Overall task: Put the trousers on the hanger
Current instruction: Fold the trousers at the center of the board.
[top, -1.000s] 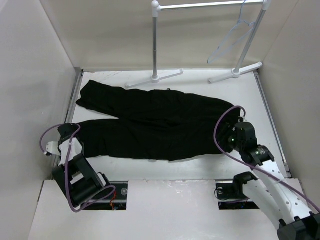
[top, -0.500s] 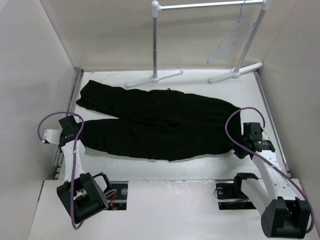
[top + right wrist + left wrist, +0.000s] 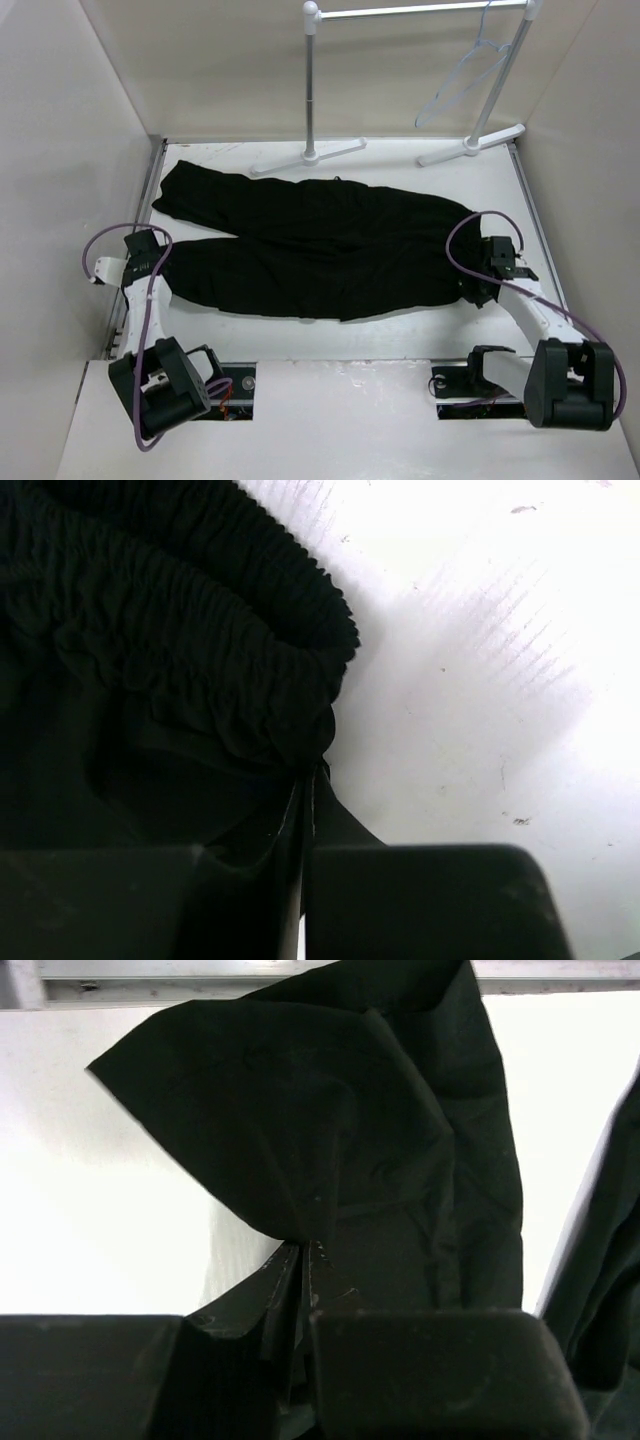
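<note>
Moved: the right arm has swung low and the left has risen a little since a second ago; the left gripper point(image 3: 303, 1252) has come to a leg cuff and the right gripper point(image 3: 308, 777) to the waistband, while the garment lies as it did.
Task garment: large plain black long-legged trousers point(image 3: 310, 250), soft matte cloth, flat on the white table point(image 3: 400, 170) in front of the white metal rack point(image 3: 312, 90), waist towards the rack's right foot.
Task fixture: thin pale triangular wire-like hanger point(image 3: 462, 80), hooked on the rack's rail at its right end, well apart from the cloth.
Left fingers: pinched together on a fold of cuff, which stands up as a peaked flap.
Right fingers: closed on the gathered, ribbed elastic edge of the waistband.
Risk: each grip looks thin, perhaps a single layer near the edge; limp fabric may slip out when lifted, or sag and drag.
Risk, further: the slim hanger hangs free on the rack and would likely swing or unhook if the cloth pushes it.
</note>
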Tool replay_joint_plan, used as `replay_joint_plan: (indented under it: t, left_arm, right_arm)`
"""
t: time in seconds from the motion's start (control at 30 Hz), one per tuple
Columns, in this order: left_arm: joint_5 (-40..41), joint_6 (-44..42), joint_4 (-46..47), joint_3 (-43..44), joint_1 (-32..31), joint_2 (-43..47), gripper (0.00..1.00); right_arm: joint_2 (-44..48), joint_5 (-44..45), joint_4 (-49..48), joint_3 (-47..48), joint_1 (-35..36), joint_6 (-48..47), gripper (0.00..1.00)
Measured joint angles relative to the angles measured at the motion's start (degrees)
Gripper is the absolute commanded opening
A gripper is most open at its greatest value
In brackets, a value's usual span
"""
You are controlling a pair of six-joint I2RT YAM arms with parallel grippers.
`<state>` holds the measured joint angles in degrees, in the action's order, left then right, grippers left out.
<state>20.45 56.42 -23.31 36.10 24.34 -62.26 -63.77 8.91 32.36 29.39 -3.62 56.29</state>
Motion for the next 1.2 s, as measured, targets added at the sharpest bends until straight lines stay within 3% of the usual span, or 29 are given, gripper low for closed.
replay_joint_plan:
  t: [0.27, 0.47, 0.6, 0.83, 1.1, 1.2]
  left_arm:
    - [1.75, -2.12, -9.01, 6.88, 1.66, 6.49, 0.00]
    - [5.40, -6.43, -12.63, 21.38, -0.94, 3.93, 0.01]
    - [9.53, -9.75, -12.74, 32.92, -5.66, -6.32, 0.01]
    - [12.37, -16.52, -11.02, 54.95, -11.21, -31.63, 0.01]
    - [11.50, -21.88, -11.32, 85.57, -15.67, -61.33, 0.02]
    - [11.23, -22.84, -10.86, 92.50, -15.98, -68.30, 0.04]
  right_arm:
    - [18.49, -1.49, 8.55, 1.53, -3.58, -0.83, 0.01]
    - [15.63, -1.81, 10.95, 8.61, -0.39, -3.08, 0.02]
    - [11.26, -1.79, 10.67, 15.63, 2.73, -4.44, 0.02]
    - [0.26, -2.78, 8.11, 24.02, 2.16, -5.51, 0.03]
    - [-21.29, -5.64, 5.07, 41.72, -0.92, -7.54, 0.03]
    - [-30.45, -5.75, 4.39, 49.64, -0.98, -8.09, 0.04]
